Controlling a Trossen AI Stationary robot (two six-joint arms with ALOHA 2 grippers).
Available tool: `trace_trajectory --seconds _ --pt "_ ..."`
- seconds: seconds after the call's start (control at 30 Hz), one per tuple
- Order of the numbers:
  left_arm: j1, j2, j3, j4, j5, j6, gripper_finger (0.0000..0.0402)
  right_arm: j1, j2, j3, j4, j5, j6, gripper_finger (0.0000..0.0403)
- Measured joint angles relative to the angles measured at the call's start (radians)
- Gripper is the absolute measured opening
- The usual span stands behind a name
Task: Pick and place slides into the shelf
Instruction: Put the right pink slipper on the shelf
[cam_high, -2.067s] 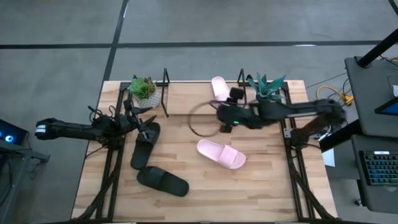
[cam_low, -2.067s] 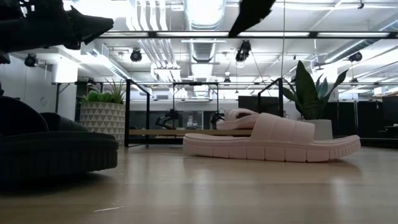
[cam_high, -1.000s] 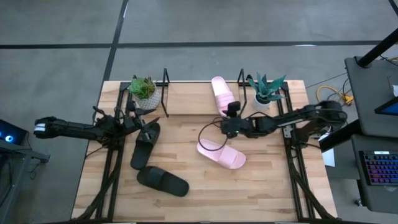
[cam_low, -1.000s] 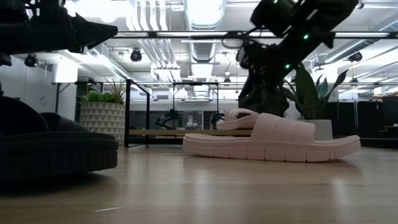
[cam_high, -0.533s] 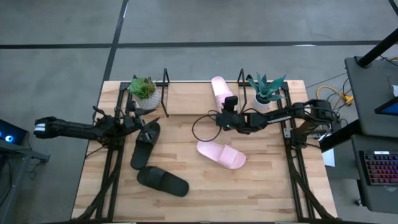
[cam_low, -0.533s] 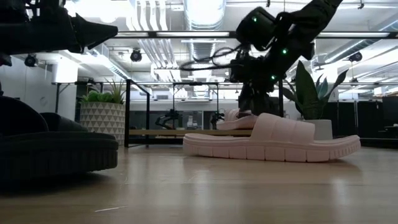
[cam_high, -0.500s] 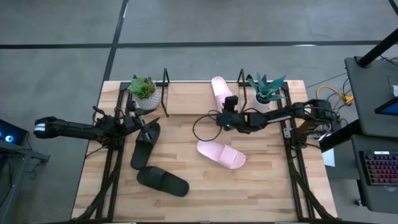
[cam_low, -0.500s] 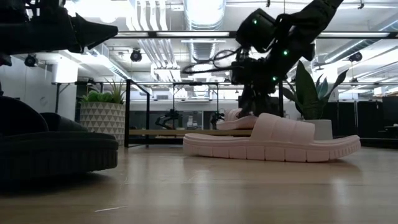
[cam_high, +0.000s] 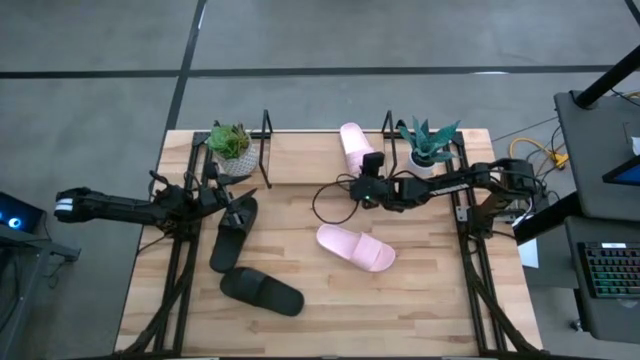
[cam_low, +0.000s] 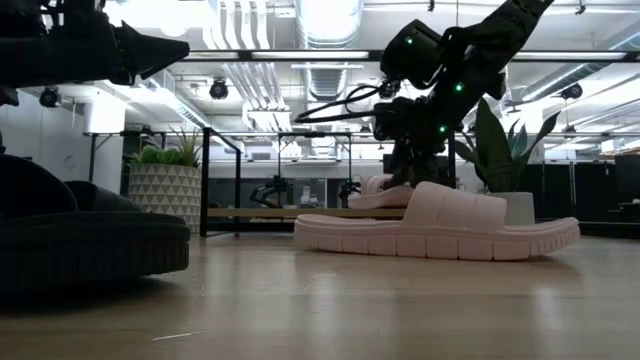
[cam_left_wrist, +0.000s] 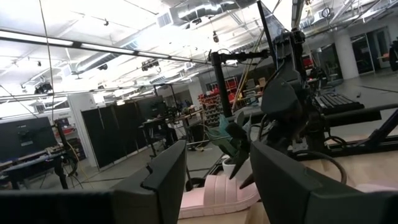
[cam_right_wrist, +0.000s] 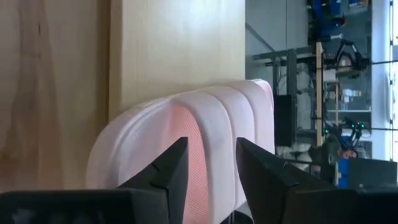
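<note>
Right gripper (cam_high: 366, 178) at 12 o'clock of table (cam_high: 420, 300), fingers parted around pink slide (cam_high: 355, 146), left gripper (cam_high: 238, 204) held open over black slide (cam_high: 232, 233) at 9 o'clock

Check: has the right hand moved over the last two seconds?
Yes. In the low view the right hand has come down to the pink slide on the shelf.

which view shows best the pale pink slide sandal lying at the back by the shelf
The high view: the pale pink slide sandal shows from above, the right gripper at its near end. The right wrist view shows its ribbed strap and part of its footbed. In the low view it is half hidden; the left wrist view shows much of it.
</note>
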Motion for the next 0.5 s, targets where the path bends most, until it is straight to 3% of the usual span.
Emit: trace_trajectory --seconds 0.5 --pt "0.000 0.000 0.000 0.000 0.000 0.000 0.0164 -0.068 0.000 -0.016 -0.001 0.000 -0.061 0.0145"
